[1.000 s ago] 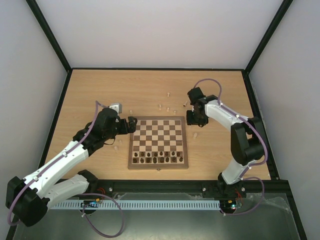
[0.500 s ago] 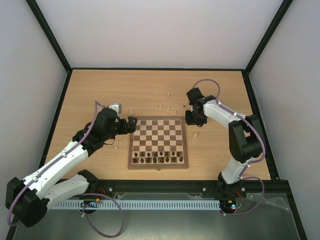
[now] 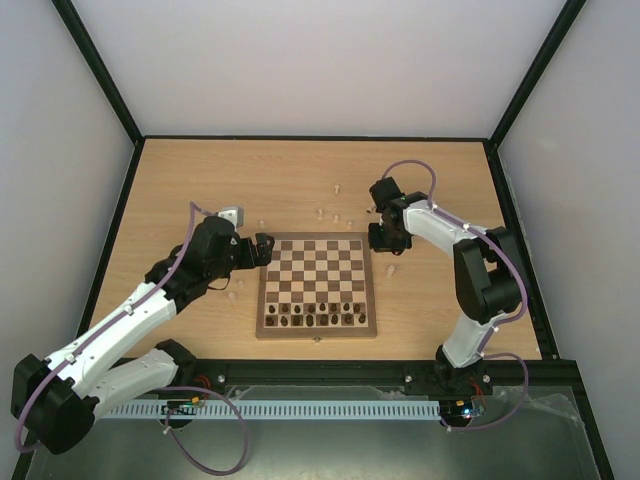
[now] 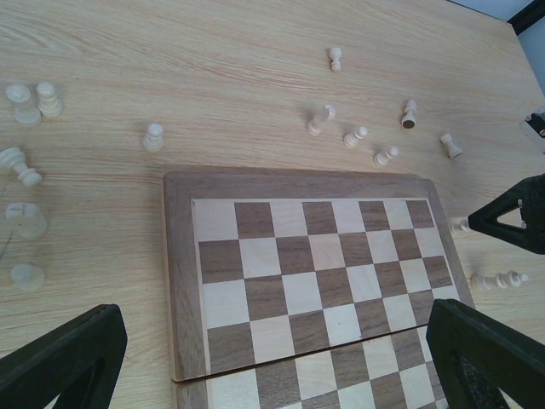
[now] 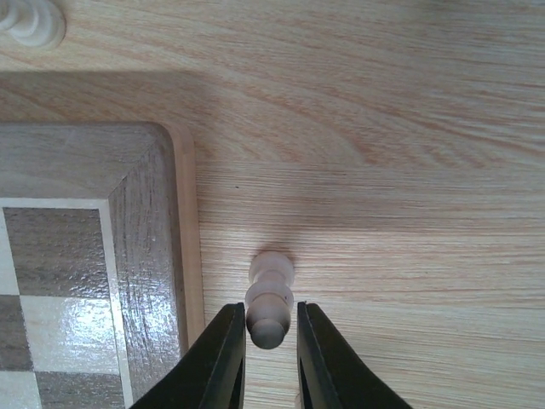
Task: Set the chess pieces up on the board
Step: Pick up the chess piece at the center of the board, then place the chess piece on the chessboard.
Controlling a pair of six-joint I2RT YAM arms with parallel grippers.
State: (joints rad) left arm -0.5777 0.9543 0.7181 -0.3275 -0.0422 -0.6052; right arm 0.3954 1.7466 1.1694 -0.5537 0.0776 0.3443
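White shells (image 3: pixel 120 325), black joints (image 3: pixel 490 290), purple cables (image 3: pixel 411 161); right hand (image 5: pixel 270 311) black, possibly plastic.

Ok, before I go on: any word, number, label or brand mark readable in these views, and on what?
None readable in any view.
The board has no letters or numbers along its frame.
The pale pieces and the table are unmarked.
The small coloured parts by the arm bases in the top view are too small to tell whether they carry print.
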